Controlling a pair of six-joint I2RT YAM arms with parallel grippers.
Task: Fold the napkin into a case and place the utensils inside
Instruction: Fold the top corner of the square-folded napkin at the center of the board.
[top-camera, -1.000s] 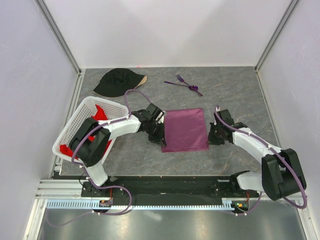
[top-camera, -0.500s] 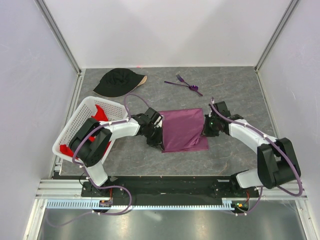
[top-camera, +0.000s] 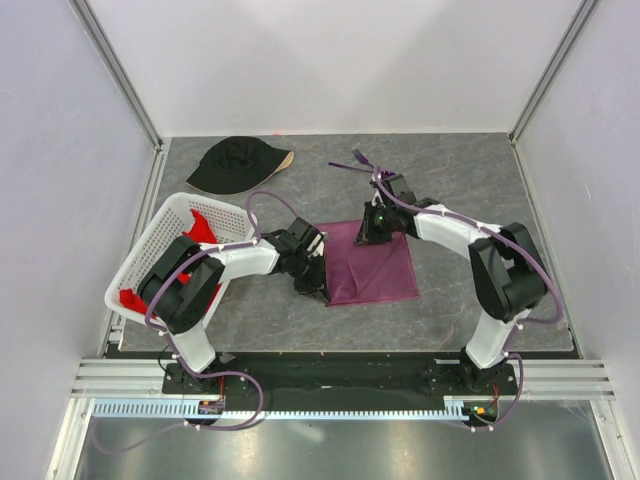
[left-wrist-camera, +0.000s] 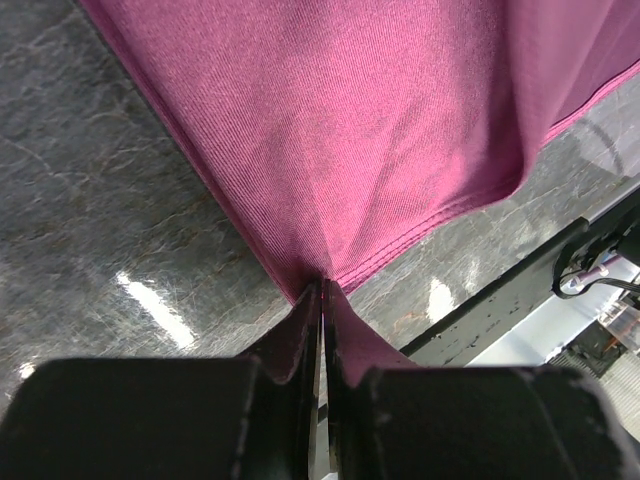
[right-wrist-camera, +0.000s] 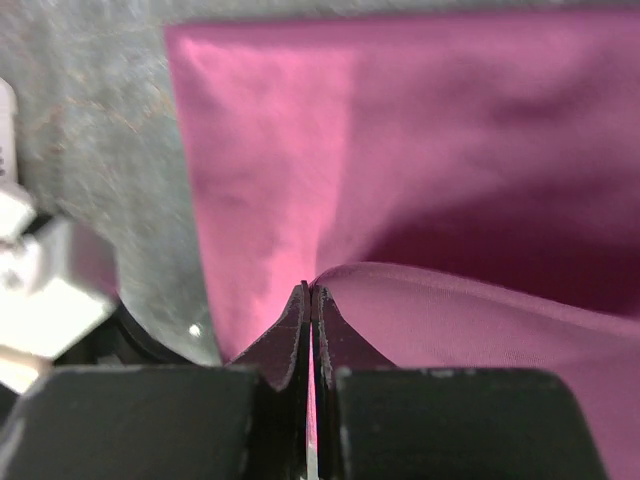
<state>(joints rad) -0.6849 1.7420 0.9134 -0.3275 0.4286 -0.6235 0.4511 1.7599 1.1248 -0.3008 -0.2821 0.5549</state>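
Pinching the napkin with both grippers at mid-table: my left gripper clamps its near left corner, my right gripper grips a raised fold at its far side. Utensils lie beyond, right of the cap.

The table lies bare to the right of the napkin and along its near edge. The right arm slants across the far side, and the right pincer sits near the cutlery. The left arm and the basket block the left side. The cap fills the far left corner.
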